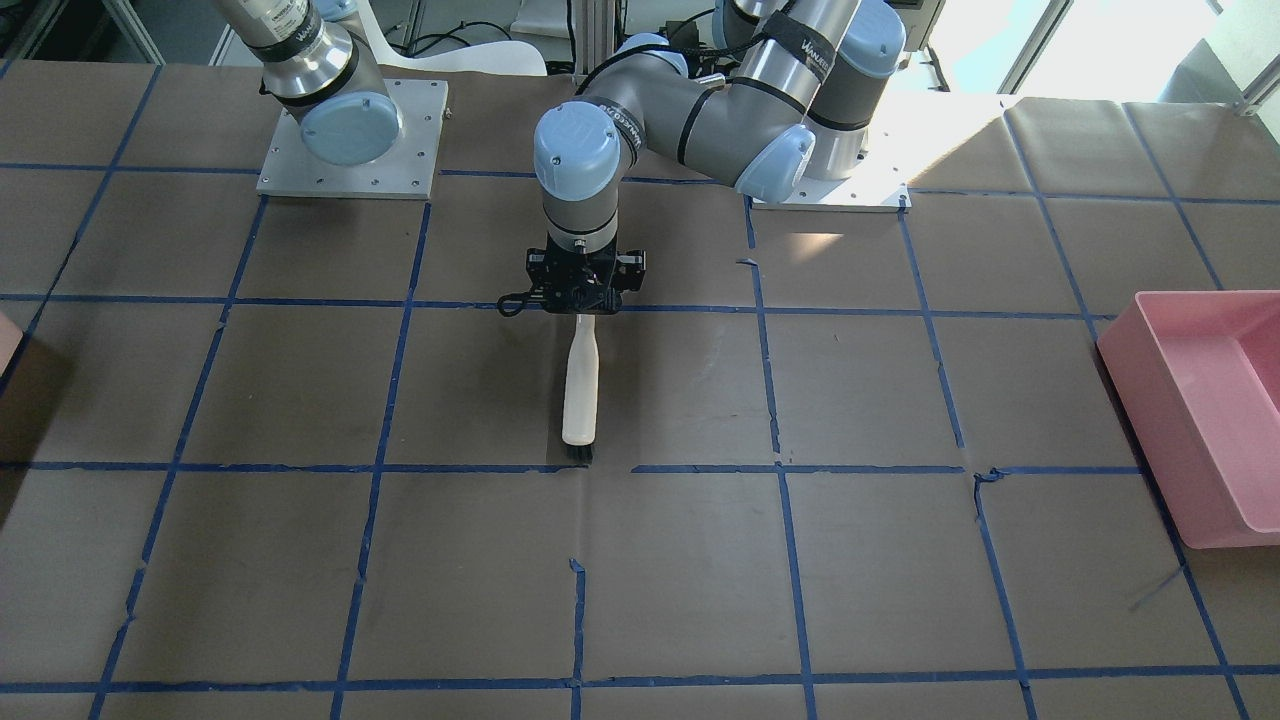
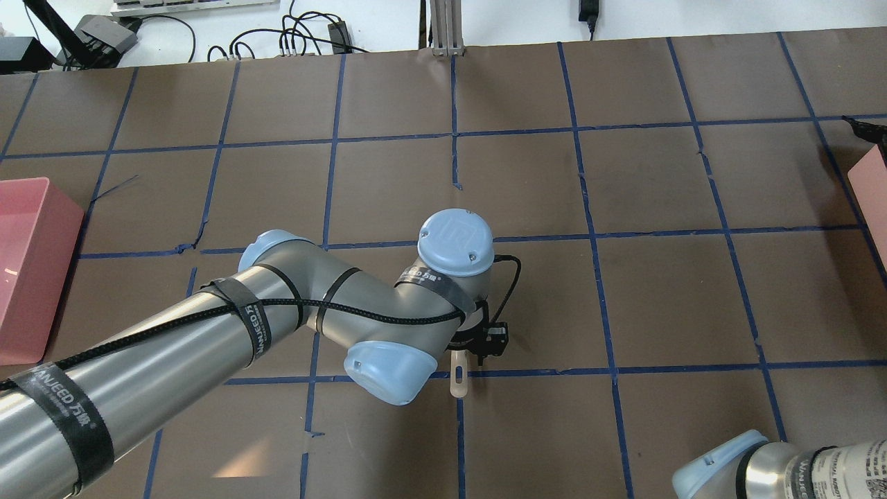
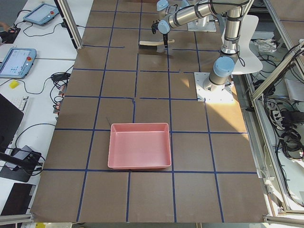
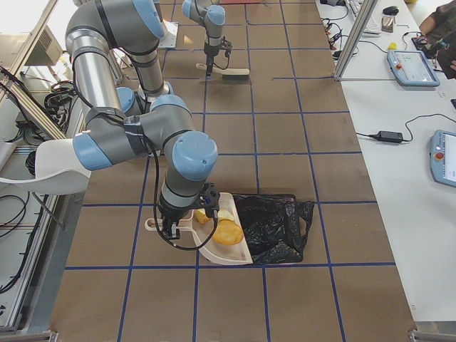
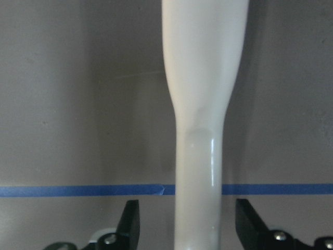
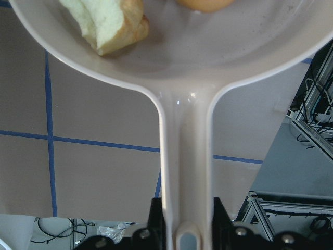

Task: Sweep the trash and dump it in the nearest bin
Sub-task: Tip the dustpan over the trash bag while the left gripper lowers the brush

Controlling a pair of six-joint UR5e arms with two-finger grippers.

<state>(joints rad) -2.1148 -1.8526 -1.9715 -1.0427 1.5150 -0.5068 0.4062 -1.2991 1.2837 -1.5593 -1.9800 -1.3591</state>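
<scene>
My left gripper stands open, a finger on each side of the white handle of a brush that lies flat on the table, and touches neither side. My right gripper is shut on the handle of a cream dustpan. The trash rests in the pan: pale yellow-green spongy chunks and an orange-tan lump. The right wrist view shows one spongy chunk and the orange lump's edge. A sliver of the pale pink bin shows at the table's edge.
A crumpled black bag lines the bin below the dustpan. A large pink tub sits on the table near the end on my left. The brown table top carries a blue tape grid. Tablets and cables lie on the white bench.
</scene>
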